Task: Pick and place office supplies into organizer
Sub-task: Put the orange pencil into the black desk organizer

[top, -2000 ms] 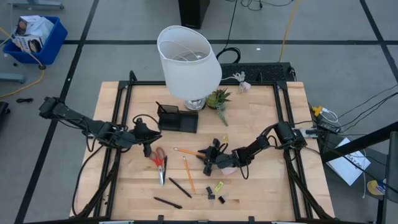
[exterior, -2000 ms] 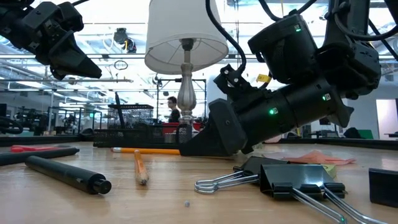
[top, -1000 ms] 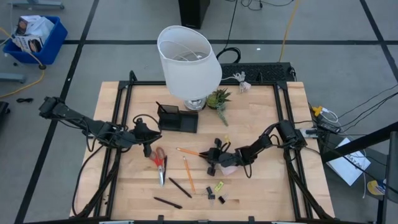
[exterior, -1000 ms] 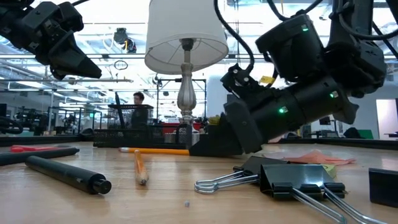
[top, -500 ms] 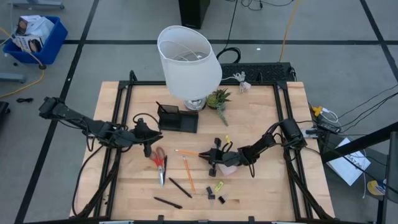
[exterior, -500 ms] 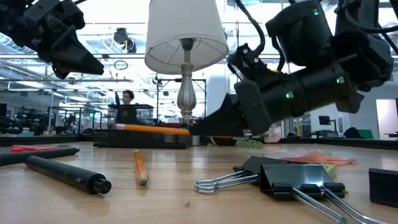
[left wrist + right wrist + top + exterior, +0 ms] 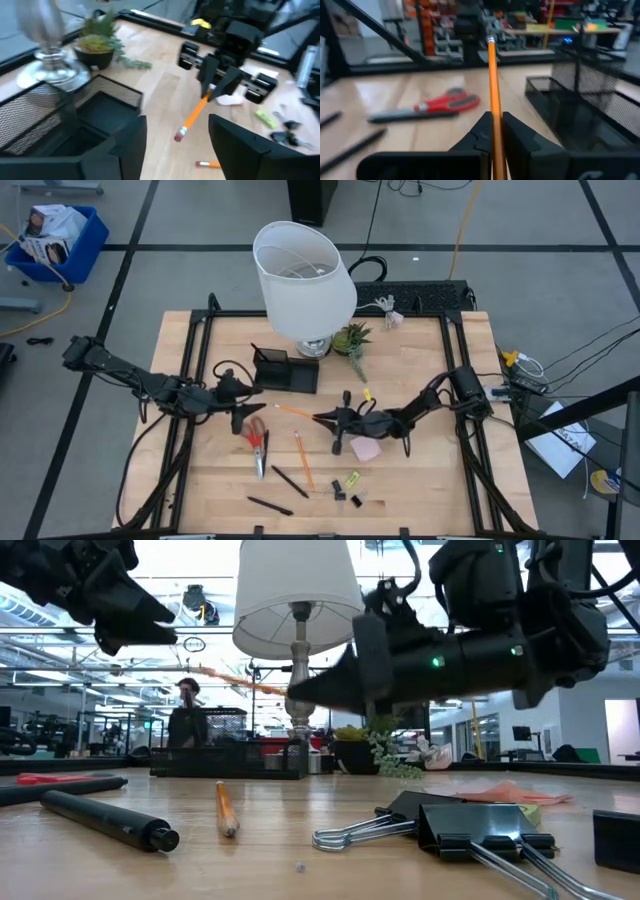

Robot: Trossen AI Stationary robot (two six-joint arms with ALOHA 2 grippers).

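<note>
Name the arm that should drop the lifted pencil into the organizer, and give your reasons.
Left. The right gripper is already shut on the orange pencil, held above the table and pointing toward the left gripper. The left gripper hovers open beside the organizer, holding nothing.

Orange pencil [image 7: 298, 413], flat on the table before, now lifted clear in the right gripper [image 7: 320, 418]

The right gripper [image 7: 300, 690] holds an orange pencil [image 7: 240, 680] aloft above the table [image 7: 300, 840], where another pencil [image 7: 225, 808] and binder clips [image 7: 440, 830] lie.
</note>
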